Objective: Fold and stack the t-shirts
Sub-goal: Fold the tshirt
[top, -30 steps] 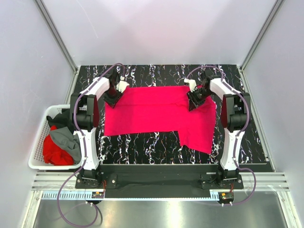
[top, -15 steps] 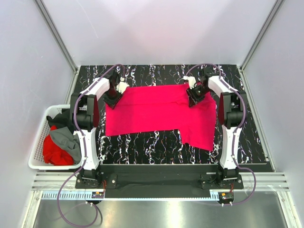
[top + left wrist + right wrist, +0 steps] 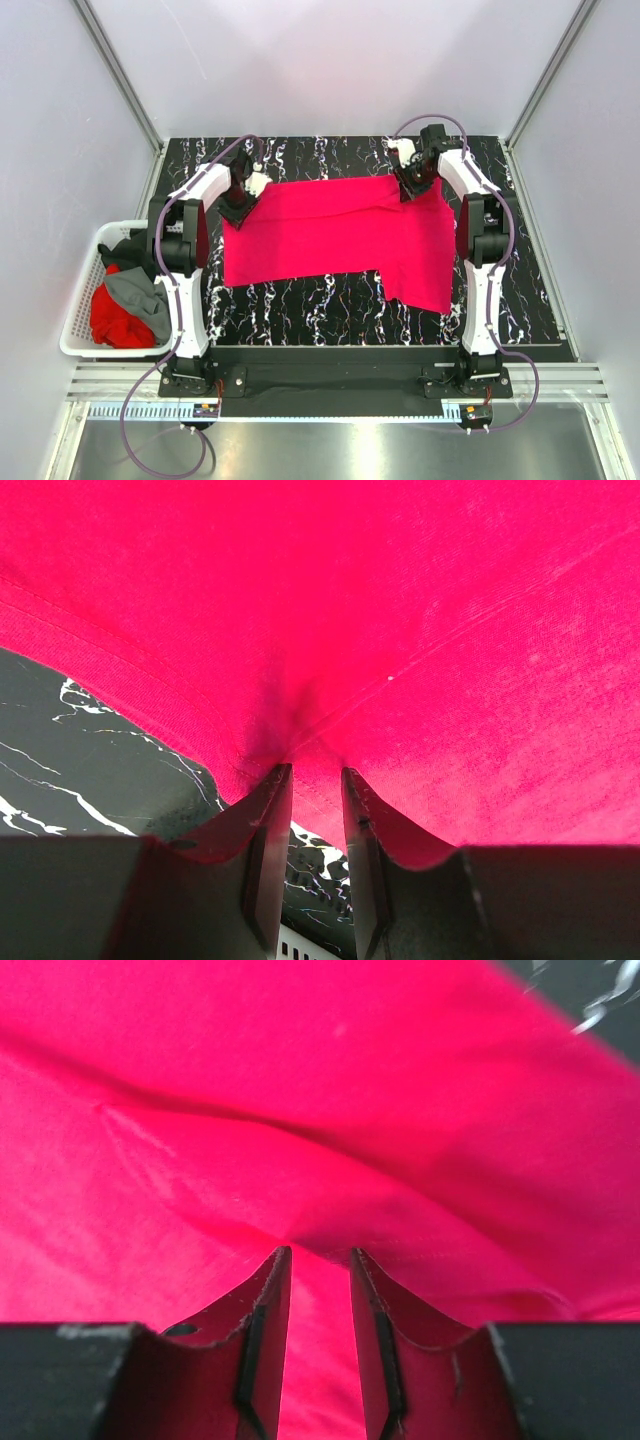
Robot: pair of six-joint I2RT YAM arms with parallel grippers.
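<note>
Jaws on both arms are closed on the pink t-shirt (image 3: 335,235). The left jaws pinch its far left corner, with cloth puckering between the tips, and the right jaws pinch a fold at its far right corner. It lies spread across the black marbled tabletop (image 3: 300,310). To its left, a white basket (image 3: 78,300) holds other shirts (image 3: 120,315), red, grey and black.
</note>
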